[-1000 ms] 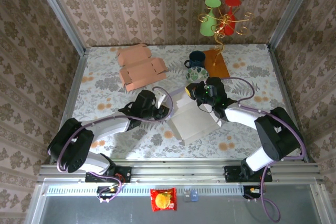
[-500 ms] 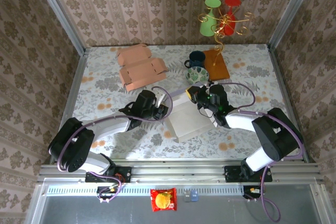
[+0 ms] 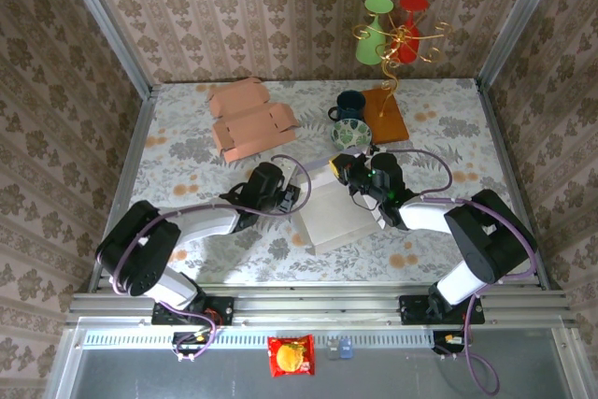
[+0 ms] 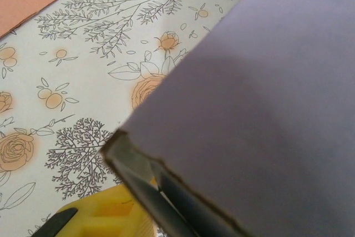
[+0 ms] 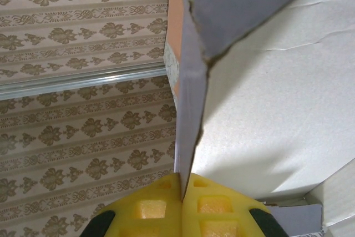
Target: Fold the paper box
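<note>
Sitting on the counter [image 3: 187, 142], the paper box [image 3: 338, 212] lies between both arms, the right pincer [image 5: 182, 190] squeezed shut on one wall, the left pincer [image 3: 297, 195] at its left corner, grip hard to tell.

- A flat salmon-pink cardboard sheet [image 3: 248, 119] lies at the back left of the floral-patterned bench [image 3: 177, 151].
- A dark blue mug [image 3: 349, 104] stands at the back, a green-patterned bowl [image 3: 350, 132] just in front of it.
- A brown square board [image 3: 385, 115] lies beside both.
- A gold wire stand [image 3: 394, 44] rises there, with a green cone [image 3: 376, 29] and a red cone [image 3: 409, 16].
- A red snack packet [image 3: 291, 356] lies on the grey front ledge.
</note>
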Controlling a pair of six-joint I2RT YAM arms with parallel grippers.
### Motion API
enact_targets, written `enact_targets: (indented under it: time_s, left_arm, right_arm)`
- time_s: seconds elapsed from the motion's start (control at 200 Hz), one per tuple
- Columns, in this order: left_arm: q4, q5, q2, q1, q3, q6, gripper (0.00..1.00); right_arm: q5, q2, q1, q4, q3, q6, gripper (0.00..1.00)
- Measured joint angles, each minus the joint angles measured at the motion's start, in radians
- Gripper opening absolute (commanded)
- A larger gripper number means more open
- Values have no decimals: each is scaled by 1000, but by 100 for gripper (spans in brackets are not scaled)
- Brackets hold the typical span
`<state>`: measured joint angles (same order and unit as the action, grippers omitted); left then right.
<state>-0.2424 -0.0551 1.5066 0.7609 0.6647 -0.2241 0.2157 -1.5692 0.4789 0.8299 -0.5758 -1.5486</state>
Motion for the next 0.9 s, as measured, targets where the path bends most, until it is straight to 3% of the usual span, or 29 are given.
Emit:
enact_targets:
  time_s: [0.71, 0.905]
  left_arm:
    - [28, -236, 65, 81, 48, -125, 23]
    - [30, -283, 73, 102, 53, -141, 17]
  right_arm:
    - [-120, -16, 67, 110, 48, -68, 0]
    - [-158, -16, 77, 110, 48, -83, 0]
